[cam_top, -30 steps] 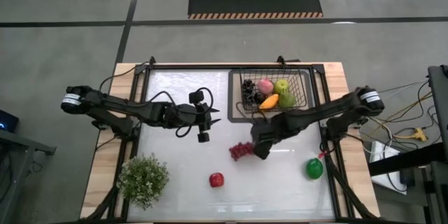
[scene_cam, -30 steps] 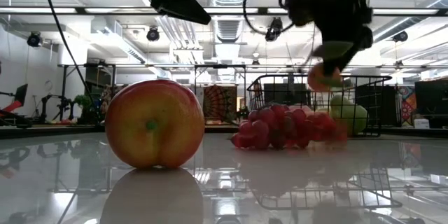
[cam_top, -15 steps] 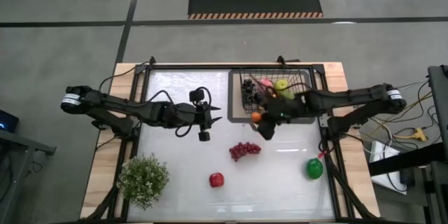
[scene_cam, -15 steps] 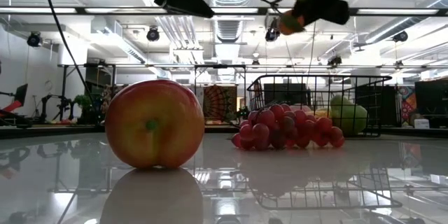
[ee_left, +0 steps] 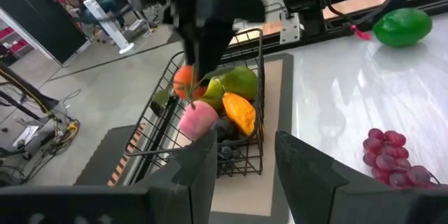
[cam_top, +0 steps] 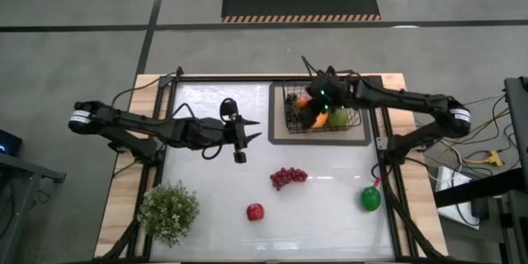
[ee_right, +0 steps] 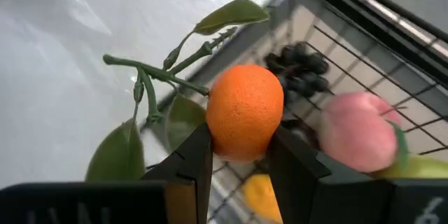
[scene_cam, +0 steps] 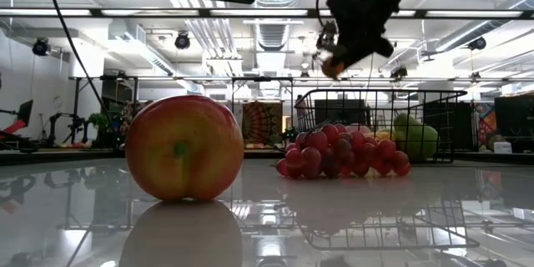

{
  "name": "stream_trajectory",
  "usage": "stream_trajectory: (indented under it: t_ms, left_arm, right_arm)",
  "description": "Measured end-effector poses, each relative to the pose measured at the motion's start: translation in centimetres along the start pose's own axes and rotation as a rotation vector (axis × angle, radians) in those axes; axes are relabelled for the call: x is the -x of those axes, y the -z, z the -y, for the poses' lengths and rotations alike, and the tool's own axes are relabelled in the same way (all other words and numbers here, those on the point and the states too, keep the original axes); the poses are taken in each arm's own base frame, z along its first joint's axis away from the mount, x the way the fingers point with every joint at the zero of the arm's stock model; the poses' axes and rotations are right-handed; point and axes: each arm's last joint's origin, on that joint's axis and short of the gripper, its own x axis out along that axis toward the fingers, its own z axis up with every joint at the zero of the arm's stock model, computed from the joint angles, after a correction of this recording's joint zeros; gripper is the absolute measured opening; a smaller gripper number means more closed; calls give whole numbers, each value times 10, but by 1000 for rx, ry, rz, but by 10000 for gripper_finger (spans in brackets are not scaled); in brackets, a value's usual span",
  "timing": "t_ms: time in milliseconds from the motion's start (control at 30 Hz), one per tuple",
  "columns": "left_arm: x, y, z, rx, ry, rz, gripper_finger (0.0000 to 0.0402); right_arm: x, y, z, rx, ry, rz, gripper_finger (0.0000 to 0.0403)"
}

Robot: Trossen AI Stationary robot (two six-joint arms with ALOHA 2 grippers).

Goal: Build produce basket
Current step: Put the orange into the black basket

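Observation:
My right gripper [ee_right: 241, 161] is shut on an orange tangerine [ee_right: 245, 112] with a green leafy stalk. It holds the fruit above the near left part of the black wire basket [cam_top: 363, 124] at the table's far right. A pink peach [ee_left: 198, 119], an orange mango [ee_left: 240, 112], green fruit [ee_left: 238, 82] and dark grapes [ee_right: 299, 63] lie in the basket. My left gripper [cam_top: 257, 130] hovers open over the table's middle and points toward the basket, with nothing between its fingers. Red grapes [cam_top: 288, 176], a red apple [cam_top: 255, 211] and a green pepper [cam_top: 370, 199] rest on the table. My right gripper pinches the tangerine's two opposite sides [ee_right: 218, 129] between its two fingers. The fingers come from the table's right, slanting down. The fruit is lifted clear above the basket's rim [scene_cam: 380, 93]. Its stalk and leaves [ee_right: 164, 77] stick out beyond the fingertips.
A bushy potted plant [cam_top: 169, 212] stands at the near left corner. The basket sits on a pale mat [cam_top: 280, 136]. In the low view the red apple [scene_cam: 184, 147] looms near the camera, and the red grapes [scene_cam: 342, 152] lie in front of the basket.
My right gripper has swung up and toward the table's far edge, from beside the red grapes to above the basket. It has carried the tangerine, still shut on it, and the fruit now hangs higher. The red grapes have stayed on the table.

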Motion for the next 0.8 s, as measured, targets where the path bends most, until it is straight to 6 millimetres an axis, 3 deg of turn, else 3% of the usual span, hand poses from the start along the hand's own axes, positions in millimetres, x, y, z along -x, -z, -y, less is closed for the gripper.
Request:
stream_trajectory:
  t_ms: [233,400,800]
  left_arm:
    - [0,0,0,7,-1,1,128]
    - [0,0,0,8,0,0,128]
    - [0,0,0,11,0,0,128]
  right_arm:
    - [-36,-6,47,-52,94,-93,102]
    - [-59,-6,67,-77,142,-149,102]
    - [-96,-5,78,-65,185,-170,111]
